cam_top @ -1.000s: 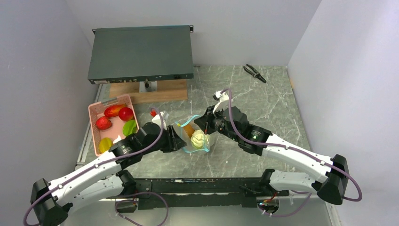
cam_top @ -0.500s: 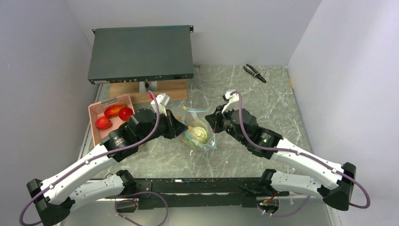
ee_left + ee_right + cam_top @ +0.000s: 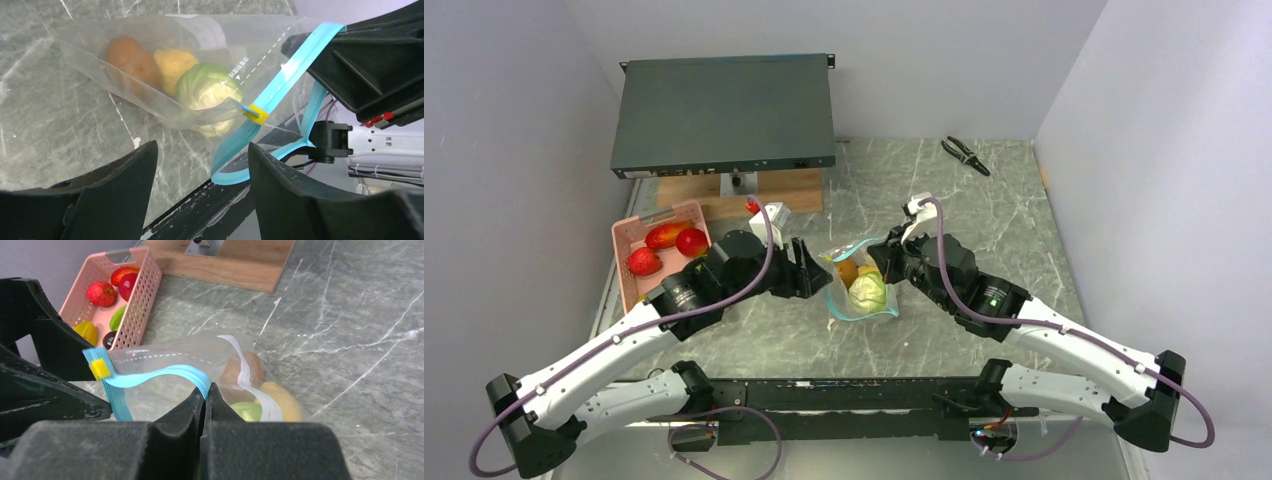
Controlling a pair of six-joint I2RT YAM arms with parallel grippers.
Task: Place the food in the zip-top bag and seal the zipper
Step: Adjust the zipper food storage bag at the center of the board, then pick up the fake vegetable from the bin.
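Since the frame half a second earlier, the left gripper has been opened from closed to wide apart and drawn slightly back from the bag mouth; nothing is held between its jaws. The zip-top bag, shifted a little toward the right arm, is hanging above the marble table between the two grippers. The right gripper is clamped shut on the zipper, by which the mouth is held up and open; a yellow slider is seated on the strip. Three pieces of food are seen inside: green, yellow and orange-brown. The film is judged thin, limp and slippery, so the stiffer teal strip, not the wall, should be taken near its free end. Further left, the remaining pieces are kept in the pink basket; they are judged light, rigid and smooth, best taken across the middle. Pliers lie well apart at the far edge.
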